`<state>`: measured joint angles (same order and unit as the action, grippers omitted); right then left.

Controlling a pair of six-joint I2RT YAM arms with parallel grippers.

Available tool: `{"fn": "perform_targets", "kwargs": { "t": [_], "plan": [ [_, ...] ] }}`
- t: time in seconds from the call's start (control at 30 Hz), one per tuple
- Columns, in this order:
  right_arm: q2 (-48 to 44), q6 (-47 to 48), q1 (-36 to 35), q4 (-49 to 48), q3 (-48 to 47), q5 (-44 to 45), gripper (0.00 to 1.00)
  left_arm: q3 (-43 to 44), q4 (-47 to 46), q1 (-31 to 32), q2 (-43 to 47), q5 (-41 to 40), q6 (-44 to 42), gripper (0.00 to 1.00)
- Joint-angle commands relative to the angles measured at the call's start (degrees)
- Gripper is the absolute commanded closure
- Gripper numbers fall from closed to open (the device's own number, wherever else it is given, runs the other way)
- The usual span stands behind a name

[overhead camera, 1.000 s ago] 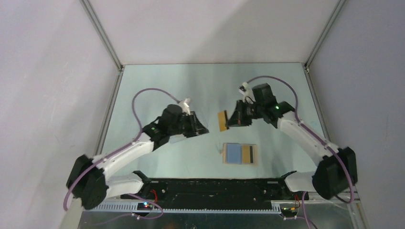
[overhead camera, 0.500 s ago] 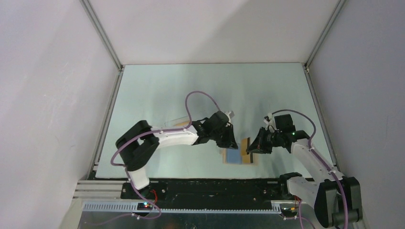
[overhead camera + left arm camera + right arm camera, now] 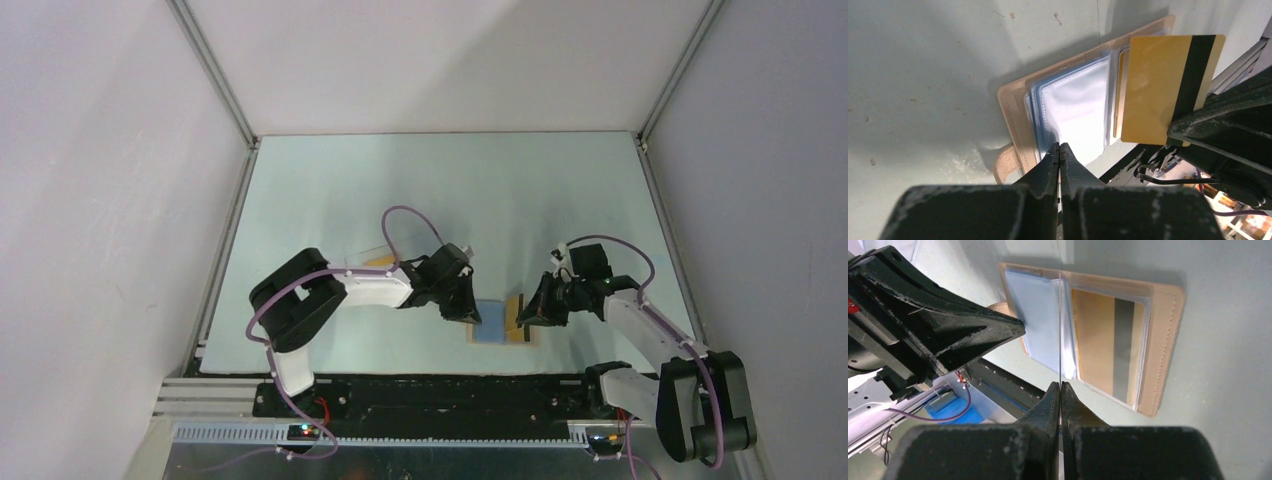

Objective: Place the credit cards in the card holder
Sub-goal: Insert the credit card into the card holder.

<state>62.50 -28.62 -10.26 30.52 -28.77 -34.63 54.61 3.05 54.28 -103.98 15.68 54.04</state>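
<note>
The tan card holder (image 3: 537,336) lies open near the table's front edge, blue and clear pockets up. One orange-yellow credit card (image 3: 1103,352) with its dark stripe sits in the right pocket. My right gripper (image 3: 528,312) is shut on a second credit card (image 3: 1168,85), held upright over the holder's middle fold and seen edge-on in the right wrist view (image 3: 1060,325). My left gripper (image 3: 468,312) is shut, with its tips (image 3: 1059,146) at the near edge of the left clear pocket (image 3: 1078,105). I cannot tell whether it pinches the sleeve.
A clear plastic box (image 3: 372,256) lies on the table behind the left forearm, with something orange at its right end. The black base rail (image 3: 440,392) runs along the table's near edge, just in front of the holder. Grey walls enclose the table.
My left arm swung from the clear box over to the holder's left side. My right arm brought the card down from mid-table to just above the holder's fold.
</note>
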Motion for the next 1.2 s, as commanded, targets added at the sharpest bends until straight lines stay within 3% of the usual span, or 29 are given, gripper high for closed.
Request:
{"fn": "perform_targets", "kwargs": {
  "t": [0.0,0.67,0.83,1.17],
  "plan": [
    [1.4,1.9,0.1,-5.6,0.5,2.2,1.00,-2.5,0.7,-1.5,-1.0,-1.4,0.6,0.97],
    [10.2,-4.6,-7.8,-27.6,7.7,2.8,1.00,-7.9,2.1,-4.3,4.0,-2.2,2.5,0.98],
    [11.1,-5.9,-8.8,-27.0,7.8,1.8,1.00,-8.8,2.3,-4.9,4.8,-2.5,2.6,0.98],
    [6.2,-8.8,-9.0,-13.3,7.7,1.3,1.00,-8.5,3.4,-5.0,4.4,-3.8,2.8,0.98]
  ]
}}
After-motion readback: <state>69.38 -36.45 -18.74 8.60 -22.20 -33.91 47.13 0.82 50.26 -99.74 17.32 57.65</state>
